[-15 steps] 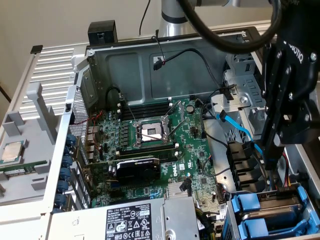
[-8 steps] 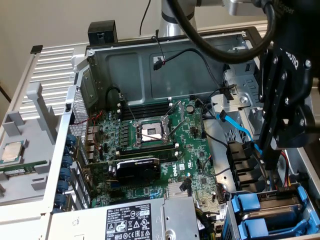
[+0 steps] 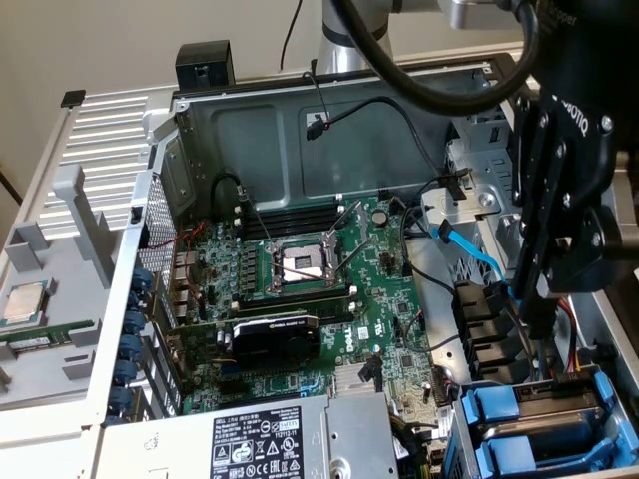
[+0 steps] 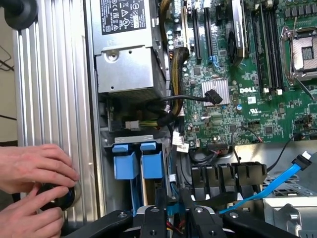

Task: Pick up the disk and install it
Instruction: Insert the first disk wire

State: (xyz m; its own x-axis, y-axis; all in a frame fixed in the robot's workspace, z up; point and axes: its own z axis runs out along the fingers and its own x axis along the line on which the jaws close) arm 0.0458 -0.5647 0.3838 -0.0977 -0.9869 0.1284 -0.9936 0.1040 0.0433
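The gripper (image 3: 536, 317) hangs inside the open computer case (image 3: 300, 120), just above the drive bay at the motherboard's (image 3: 329, 289) edge. Its fingers stand close together; whether they grip anything cannot be told. The disk (image 4: 152, 171), in its blue carrier, sits upright in the bay beside a second blue carrier (image 4: 125, 163), close beneath the fingers. A blue data cable (image 4: 277, 181) and black cable holders (image 4: 223, 178) crowd the space beside the bay. The power supply (image 4: 130, 54) adjoins the bay. A person's hands (image 4: 34, 191) rest on the case's outer edge.

End effector (image 4: 174, 208) above blue-framed disk (image 4: 151, 166)
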